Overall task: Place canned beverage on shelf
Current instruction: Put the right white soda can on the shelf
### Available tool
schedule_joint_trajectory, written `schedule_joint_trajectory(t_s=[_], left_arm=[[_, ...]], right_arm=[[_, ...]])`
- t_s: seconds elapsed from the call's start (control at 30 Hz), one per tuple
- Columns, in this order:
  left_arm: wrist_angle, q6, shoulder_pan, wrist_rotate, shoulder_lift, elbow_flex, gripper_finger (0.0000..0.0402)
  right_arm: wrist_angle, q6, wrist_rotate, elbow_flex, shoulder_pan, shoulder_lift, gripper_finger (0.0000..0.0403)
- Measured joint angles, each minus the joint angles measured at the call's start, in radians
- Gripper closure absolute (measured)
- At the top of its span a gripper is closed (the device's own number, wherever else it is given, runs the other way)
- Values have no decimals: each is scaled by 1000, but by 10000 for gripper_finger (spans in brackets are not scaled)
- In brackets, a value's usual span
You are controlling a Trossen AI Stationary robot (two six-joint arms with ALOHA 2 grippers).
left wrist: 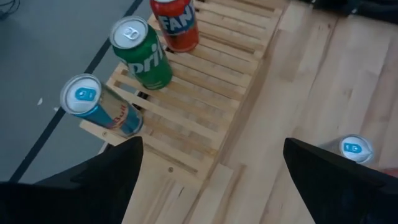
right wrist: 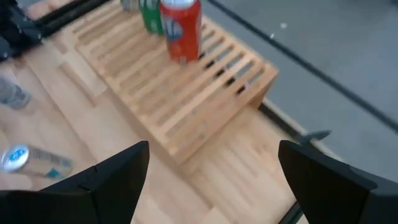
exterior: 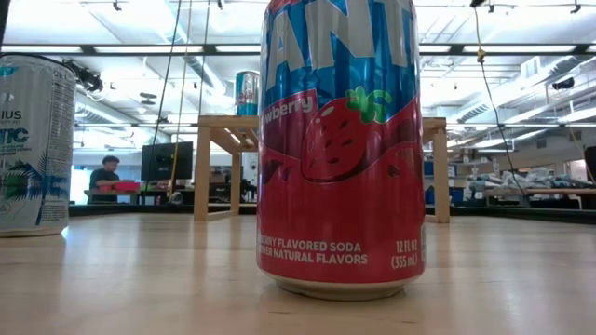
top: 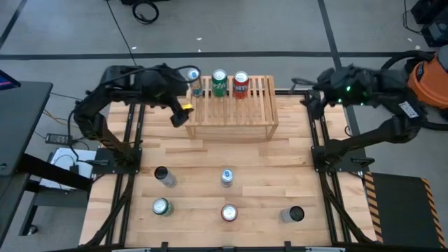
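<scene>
The light wood slatted shelf stands at the table's far middle. Three cans stand upright on its far edge: a blue one, a green one and a red one. They also show in the left wrist view, blue, green and red. My left gripper hovers open and empty at the shelf's left end, near the blue can; its fingers stand wide apart in its wrist view. My right gripper moves open and empty off the shelf's right end.
Several cans stand on the near half of the table: a dark one, a slim blue-white one, a green-white one, a red strawberry soda that fills the low view, and a dark one. Bare wood lies between them and the shelf.
</scene>
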Motion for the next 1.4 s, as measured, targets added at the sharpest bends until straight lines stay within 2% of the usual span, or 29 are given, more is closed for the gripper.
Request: schedule_joint_trajectory(t_s=[0.2,0.33,0.63,0.83,1.07,1.2,1.4], left_arm=[[1,-9,-12,0,-64,0,12],[0,-5,-30,1,-89,-1,12],[1,-4,-40,90,-102,-2,12],[1,-3,-40,92,-101,-2,12],[1,-1,-40,92,-101,-2,12],[1,7,-40,92,-101,-2,12],[1,8,-40,92,-101,-2,12]], right_arm=[[118,114,-19,-286,80,-141,36],[191,171,-71,-436,129,-209,36],[318,247,-240,-670,261,-294,36],[434,301,-248,-762,373,-304,36],[709,278,-273,-824,513,-298,36],[847,204,-244,-834,590,-278,36],[1047,0,-242,-857,683,-222,36]])
